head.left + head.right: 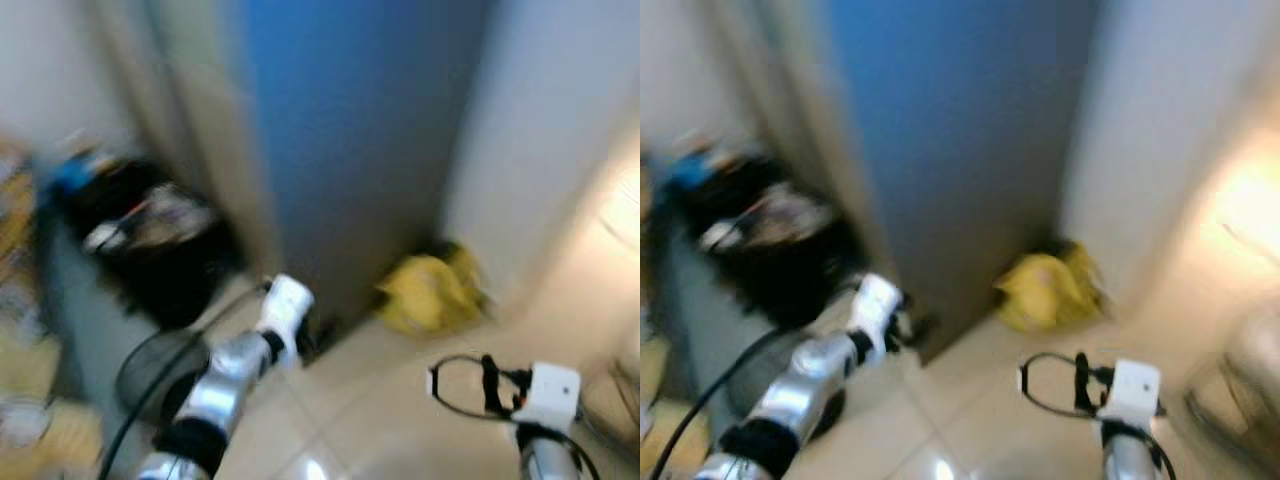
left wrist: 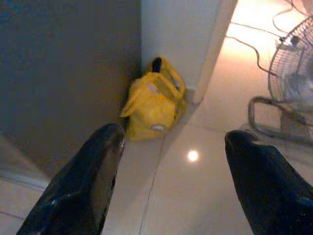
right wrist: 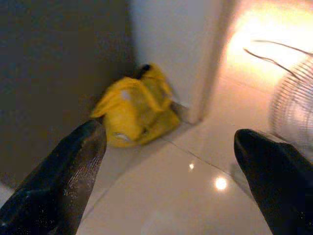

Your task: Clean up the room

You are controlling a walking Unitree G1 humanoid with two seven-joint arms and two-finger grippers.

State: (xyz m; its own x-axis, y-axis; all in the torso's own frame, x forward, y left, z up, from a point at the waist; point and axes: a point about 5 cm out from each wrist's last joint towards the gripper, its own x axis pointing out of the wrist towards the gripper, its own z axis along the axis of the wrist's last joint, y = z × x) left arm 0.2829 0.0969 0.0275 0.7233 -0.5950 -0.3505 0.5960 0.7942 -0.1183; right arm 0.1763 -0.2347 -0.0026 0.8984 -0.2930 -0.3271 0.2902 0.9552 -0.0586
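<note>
A yellow plastic bag (image 1: 430,292) lies on the tiled floor in the corner where a blue panel (image 1: 350,130) meets a white wall (image 1: 540,130). The wrist views show the bag (image 2: 154,105) (image 3: 134,110) ahead of both grippers, at some distance. My left gripper (image 2: 171,161) is open, with nothing between its fingers (image 2: 93,176). My right gripper (image 3: 168,161) is open and empty too, its fingers (image 3: 73,171) wide apart. In the head views both arms are raised before me, the left wrist (image 1: 285,305) nearer the blue panel, the right wrist (image 1: 545,395) to the right.
A black heap of clutter (image 1: 150,240) lies at the left by a wall. A floor fan (image 2: 293,83) with its cable stands to the right of the bag. A dark round mesh wastebasket (image 1: 160,375) and cable sit under my left arm. Head views are blurred.
</note>
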